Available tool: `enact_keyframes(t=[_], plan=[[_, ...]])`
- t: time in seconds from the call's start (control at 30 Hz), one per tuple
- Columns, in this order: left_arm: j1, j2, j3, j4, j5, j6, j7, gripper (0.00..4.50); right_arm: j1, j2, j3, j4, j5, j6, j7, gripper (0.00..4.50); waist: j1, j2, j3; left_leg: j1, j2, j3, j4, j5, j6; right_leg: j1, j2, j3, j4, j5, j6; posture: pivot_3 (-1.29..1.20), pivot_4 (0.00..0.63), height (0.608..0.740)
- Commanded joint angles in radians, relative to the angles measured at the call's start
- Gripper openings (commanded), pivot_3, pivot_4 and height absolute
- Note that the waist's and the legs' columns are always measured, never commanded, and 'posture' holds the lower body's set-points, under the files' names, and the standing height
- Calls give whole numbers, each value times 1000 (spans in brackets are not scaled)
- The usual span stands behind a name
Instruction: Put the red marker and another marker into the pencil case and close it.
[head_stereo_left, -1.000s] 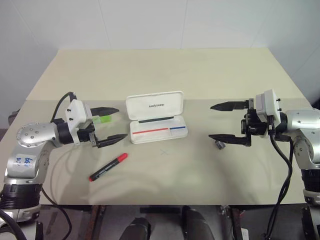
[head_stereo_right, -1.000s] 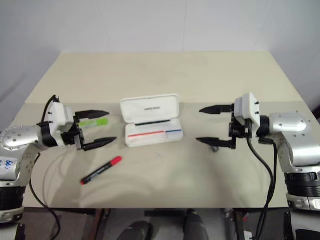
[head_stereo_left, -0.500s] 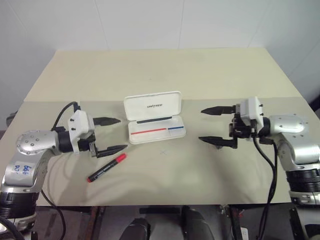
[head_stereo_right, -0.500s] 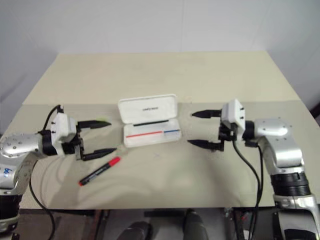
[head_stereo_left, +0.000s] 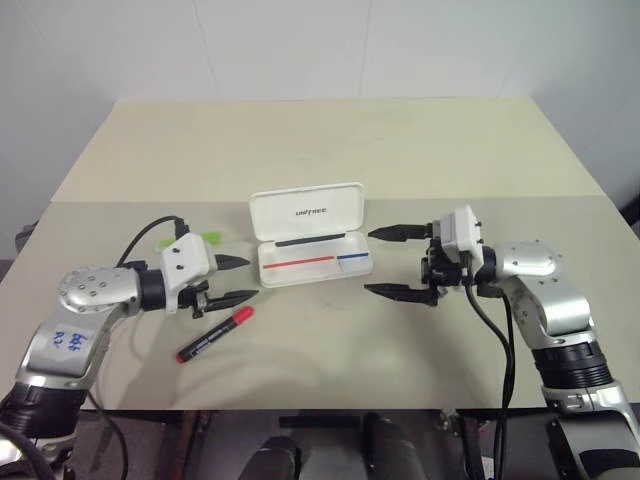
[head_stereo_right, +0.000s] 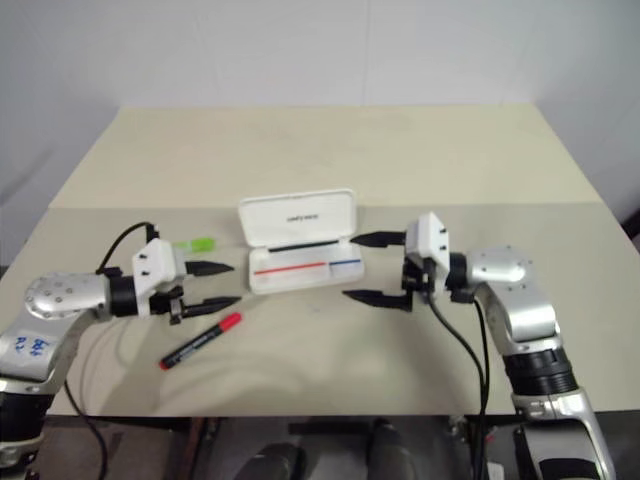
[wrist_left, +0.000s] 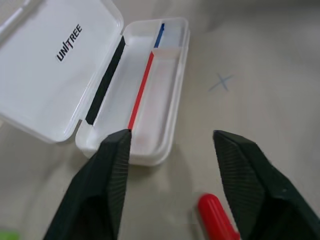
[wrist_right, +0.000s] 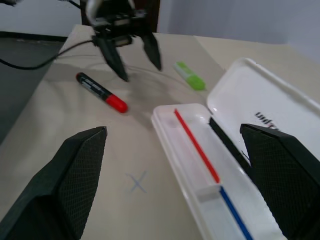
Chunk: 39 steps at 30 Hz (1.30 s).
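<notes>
Both arms moved inward | pencil case (head_stereo_left: 312, 236) white, open, red-blue stripe

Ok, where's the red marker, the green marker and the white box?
red marker (head_stereo_left: 214, 334), left eye view, middle of its body
green marker (wrist_right: 190, 76), right wrist view, middle of its body
pencil case (head_stereo_left: 307, 211), left eye view, open lid

White pencil case (head_stereo_left: 312, 235), red-blue stripe; red-black marker (head_stereo_left: 214, 334); light-green marker (head_stereo_right: 195, 244).

Head cameras overlook table (head_stereo_left: 320, 130), wrist cameras close on pencil case (wrist_left: 100, 75)
</notes>
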Motion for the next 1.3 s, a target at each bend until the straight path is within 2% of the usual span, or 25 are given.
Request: enact_keyframes(t=[0.03,0.17,0.7,1.3], plan=[[-51,-21,-33,26,40,-13,24,2803,-10,14,-6,-27,4,-23,-7,4500,-2,0,0,0,0,0,0,0,0,0,0,0,0,0,0,0,150,740],[-85,-42,-66,48,48,5,15,2803,-11,29,-3,-16,-4,-36,-15,4500,-4,0,0,1,1,2,-1,0,0,0,1,1,0,0,0,0,150,740],[-81,-18,-129,84,144,6,-3,2803,-1,62,-4,-20,-7,-44,-53,4500,-3,0,0,2,1,3,-1,-1,0,0,2,3,0,0,0,0,150,740],[-193,-99,-204,221,199,-28,-13,2803,17,84,-8,-46,-2,-44,-93,4500,-4,0,0,3,1,4,-1,-1,0,0,2,3,1,0,0,0,150,740]])
